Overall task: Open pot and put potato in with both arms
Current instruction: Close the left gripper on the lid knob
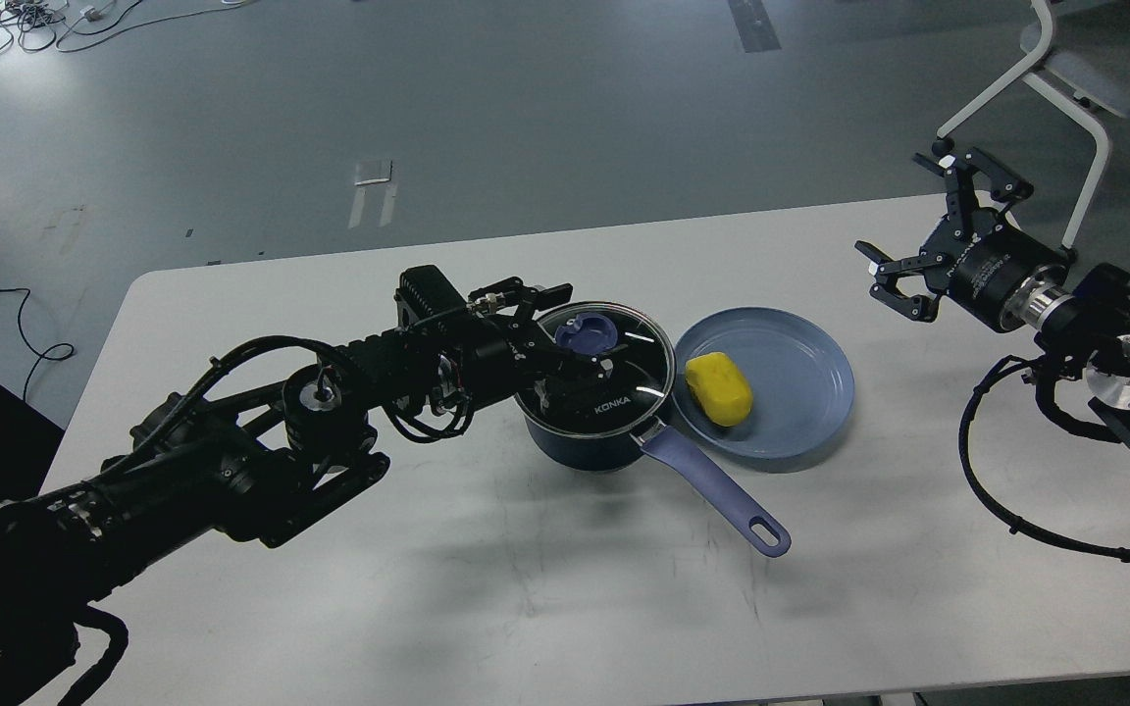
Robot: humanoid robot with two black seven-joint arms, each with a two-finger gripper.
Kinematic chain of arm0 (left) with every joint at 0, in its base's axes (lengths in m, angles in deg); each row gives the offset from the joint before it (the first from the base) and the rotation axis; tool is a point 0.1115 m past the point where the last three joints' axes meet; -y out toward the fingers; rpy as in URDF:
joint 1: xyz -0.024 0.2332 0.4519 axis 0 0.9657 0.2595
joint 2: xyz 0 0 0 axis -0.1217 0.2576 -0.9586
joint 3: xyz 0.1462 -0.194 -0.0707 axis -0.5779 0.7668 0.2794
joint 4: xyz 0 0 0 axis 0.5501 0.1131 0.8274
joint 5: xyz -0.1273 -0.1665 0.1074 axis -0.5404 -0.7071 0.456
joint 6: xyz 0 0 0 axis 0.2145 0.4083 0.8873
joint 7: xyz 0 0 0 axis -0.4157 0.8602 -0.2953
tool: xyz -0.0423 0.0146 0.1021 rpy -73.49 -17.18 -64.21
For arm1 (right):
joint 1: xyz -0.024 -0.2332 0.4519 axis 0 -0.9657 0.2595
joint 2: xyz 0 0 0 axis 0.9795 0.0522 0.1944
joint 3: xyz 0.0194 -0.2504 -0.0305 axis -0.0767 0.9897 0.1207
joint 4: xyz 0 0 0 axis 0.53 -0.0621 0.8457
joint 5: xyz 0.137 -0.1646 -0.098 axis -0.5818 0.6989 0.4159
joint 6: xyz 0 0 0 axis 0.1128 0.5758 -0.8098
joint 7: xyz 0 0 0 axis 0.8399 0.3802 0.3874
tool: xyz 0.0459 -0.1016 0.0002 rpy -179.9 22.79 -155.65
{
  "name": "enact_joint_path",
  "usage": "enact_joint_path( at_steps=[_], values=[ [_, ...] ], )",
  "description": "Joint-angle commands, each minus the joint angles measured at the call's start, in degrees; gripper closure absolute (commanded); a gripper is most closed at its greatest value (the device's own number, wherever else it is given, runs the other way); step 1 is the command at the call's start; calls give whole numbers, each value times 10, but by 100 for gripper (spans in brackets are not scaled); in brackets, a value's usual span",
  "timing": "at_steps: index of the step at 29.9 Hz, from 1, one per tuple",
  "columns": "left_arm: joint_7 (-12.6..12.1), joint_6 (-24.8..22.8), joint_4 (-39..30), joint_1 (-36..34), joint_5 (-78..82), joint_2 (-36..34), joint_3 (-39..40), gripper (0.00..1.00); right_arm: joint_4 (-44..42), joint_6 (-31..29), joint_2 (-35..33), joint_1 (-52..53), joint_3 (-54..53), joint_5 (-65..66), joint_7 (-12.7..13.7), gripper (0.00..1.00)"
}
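The navy pot (pixel 580 446) stands mid-table with its glass lid (pixel 639 378) on and its lavender handle (pixel 712 485) pointing to the front right. My left gripper (pixel 573 338) reaches in from the left over the lid. It is open, with one finger on each side of the blue lid knob (pixel 592 333). The yellow potato (pixel 719 388) lies on the blue plate (pixel 791 431), right of the pot. My right gripper (pixel 903 211) is open and empty, held above the table's far right, well away from the plate.
A white chair (pixel 1065 88) stands beyond the table's far right corner. My right arm's black cable (pixel 997 510) loops over the table at the right. The table's front edge runs along the bottom of the view.
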Motion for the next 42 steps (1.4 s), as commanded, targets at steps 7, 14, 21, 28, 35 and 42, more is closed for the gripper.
enact_joint_path(
  at_steps=[7, 14, 21, 28, 35, 42],
  values=[
    [4, 0, 2, 4, -6, 0, -17, 2, -5, 0, -5, -4, 4, 0, 0, 0],
    [5, 2, 2, 4, -8, 0, -19, 2, -4, 0, -5, -9, 4, 0, 0, 0],
    [6, 2, 2, 4, -11, 0, -20, 2, -4, 0, -11, -10, 4, 0, 0, 0],
    [6, 1, 18, 5, -11, 1, -20, 19, -4, 0, -11, -11, 4, 0, 0, 0],
    [8, 1, 29, 2, -13, 12, -20, 40, -4, 0, -11, -12, 5, 0, 0, 0],
    [11, 1, 29, 1, -42, 10, -19, 47, -4, 0, -12, -12, 12, 0, -1, 0]
  ],
)
